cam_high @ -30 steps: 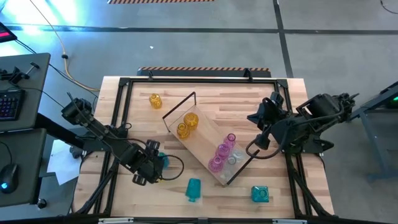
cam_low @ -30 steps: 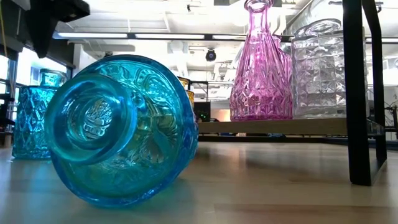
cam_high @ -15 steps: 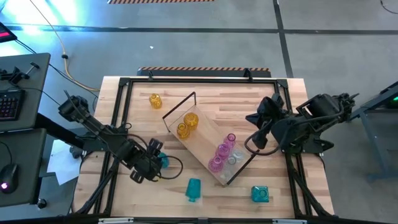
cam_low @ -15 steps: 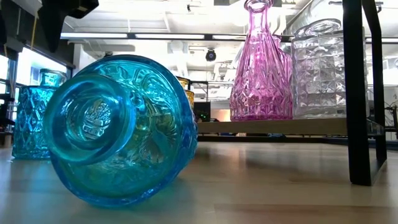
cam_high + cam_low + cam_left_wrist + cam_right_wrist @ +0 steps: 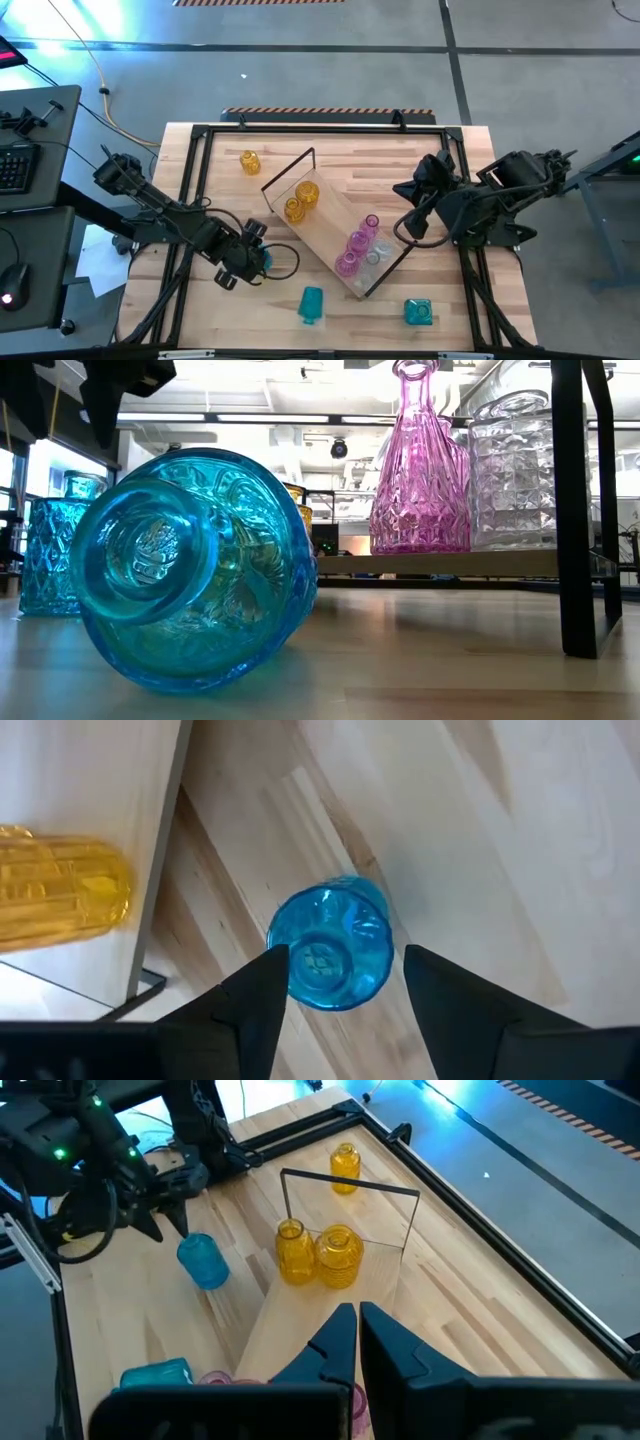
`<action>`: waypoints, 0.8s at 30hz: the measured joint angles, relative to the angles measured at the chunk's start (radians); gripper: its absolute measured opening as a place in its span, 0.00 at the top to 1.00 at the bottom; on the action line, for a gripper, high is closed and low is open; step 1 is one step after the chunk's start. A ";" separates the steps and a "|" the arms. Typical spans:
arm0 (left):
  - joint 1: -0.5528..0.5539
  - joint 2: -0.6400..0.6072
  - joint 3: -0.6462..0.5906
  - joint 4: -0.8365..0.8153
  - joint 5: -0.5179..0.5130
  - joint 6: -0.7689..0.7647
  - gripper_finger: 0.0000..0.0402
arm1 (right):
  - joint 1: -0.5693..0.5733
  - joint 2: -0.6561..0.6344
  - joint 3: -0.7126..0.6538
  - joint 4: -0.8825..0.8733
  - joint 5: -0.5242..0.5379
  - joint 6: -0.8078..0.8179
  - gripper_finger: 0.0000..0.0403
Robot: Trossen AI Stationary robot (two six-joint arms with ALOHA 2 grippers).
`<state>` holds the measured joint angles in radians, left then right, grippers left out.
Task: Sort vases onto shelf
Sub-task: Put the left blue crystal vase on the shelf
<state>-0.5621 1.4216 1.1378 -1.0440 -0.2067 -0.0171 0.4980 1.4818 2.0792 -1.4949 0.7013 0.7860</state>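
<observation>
The light-wood shelf [image 5: 335,235] lies slantwise mid-table. On it stand two yellow vases [image 5: 300,200], three pink vases [image 5: 357,244] and a clear one [image 5: 373,258]. A blue vase [image 5: 330,945] stands upright on the table, left of the shelf. My left gripper [image 5: 345,970] hangs open above it, pointing down, one finger on either side of its top. My right gripper [image 5: 357,1320] is shut and empty, raised over the table to the right of the shelf. Another teal vase [image 5: 312,303] lies on its side near the front edge.
A yellow vase [image 5: 249,161] stands at the far left of the table and a teal one [image 5: 418,312] at the near right. Black frame loops [image 5: 300,160] rise at the shelf's ends. A black rail [image 5: 320,128] borders the tabletop.
My left gripper has shifted a little toward the table's right edge, closer over the blue vase, and has rolled about its own axis. My right gripper has rolled slightly in place. No vase has moved.
</observation>
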 joint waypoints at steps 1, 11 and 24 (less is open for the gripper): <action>0.002 0.000 0.000 -0.003 0.006 -0.008 0.53 | 0.000 0.000 0.000 0.000 0.000 0.000 1.00; -0.023 -0.012 -0.076 0.005 -0.018 -0.067 0.54 | 0.000 0.000 0.000 -0.001 -0.001 -0.008 1.00; -0.002 -0.034 -0.073 0.072 0.024 -0.076 0.54 | 0.000 0.000 0.000 -0.001 -0.001 -0.008 1.00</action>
<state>-0.5640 1.3876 1.0649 -0.9722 -0.1824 -0.0929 0.4984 1.4818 2.0792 -1.4960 0.7006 0.7776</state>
